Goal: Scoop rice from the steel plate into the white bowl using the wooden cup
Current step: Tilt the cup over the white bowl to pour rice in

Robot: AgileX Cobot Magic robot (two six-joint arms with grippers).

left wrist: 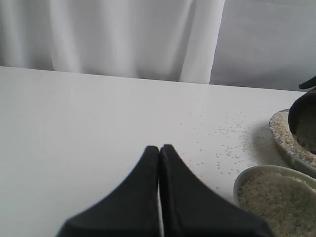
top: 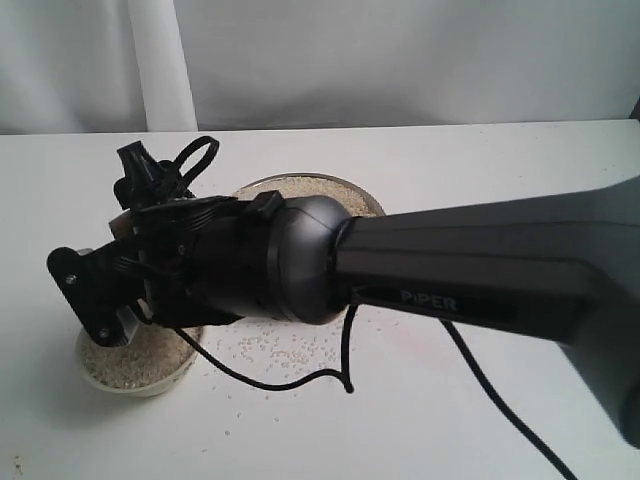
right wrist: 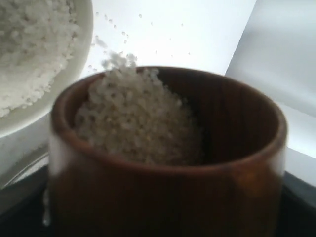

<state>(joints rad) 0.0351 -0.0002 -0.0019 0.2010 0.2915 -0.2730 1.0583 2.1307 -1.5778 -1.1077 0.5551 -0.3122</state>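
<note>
The wooden cup (right wrist: 168, 187) fills the right wrist view, held in my right gripper (top: 105, 295), which is shut on it. The cup is tipped toward the white bowl (right wrist: 74, 64), and the rice (right wrist: 138, 118) in it is heaped against its rim, with grains spilling over. In the exterior view my right arm reaches across and covers the back part of the white bowl (top: 135, 380), which holds rice. The steel plate (top: 350, 190) with rice lies behind the arm. My left gripper (left wrist: 159, 148) is shut and empty, well above the table beside the white bowl (left wrist: 247, 175) and the steel plate (left wrist: 284, 143).
Loose grains (top: 285, 350) are scattered on the white table between bowl and plate, and more loose grains (left wrist: 227, 133) show in the left wrist view. A black cable (top: 300, 382) hangs from the right arm onto the table. A white curtain stands behind.
</note>
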